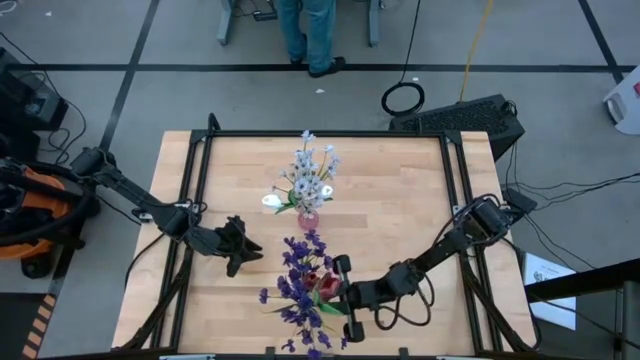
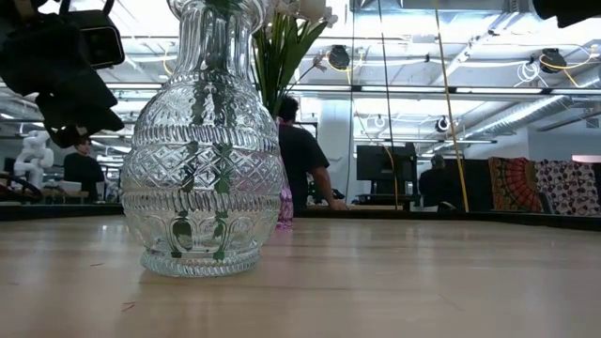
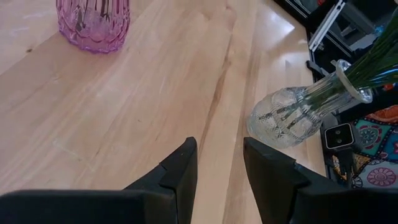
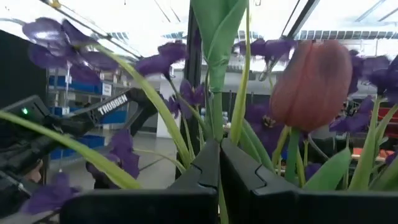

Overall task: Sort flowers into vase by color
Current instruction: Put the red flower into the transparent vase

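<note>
At the near edge of the pale wooden counter [image 1: 400,210], the right end effector [image 4: 219,163] is clenched on a thin green stem [image 4: 216,118] among the flowers standing in the clear cut-glass vase [image 2: 204,150]. That bunch is mostly dark purple cluster flowers [image 1: 300,280] with a dark red tulip bud [image 4: 311,78] just beside the gripped stem. In the high view the right end effector [image 1: 345,290] sits at the right side of this bouquet, touching it.

Left of the clear vase and apart from it, the left end effector [image 1: 238,246] hangs over bare wood, its two dark fingers [image 3: 180,174] parted and holding nothing.

Farther back, near the counter's middle, a small pink ribbed glass vase [image 1: 308,217] holds pale lavender-white cluster flowers [image 1: 312,165] and a white tulip bud [image 1: 271,201].

Beyond the counter's far edge, a person in blue jeans [image 1: 308,30] stands on the grey floor.
</note>
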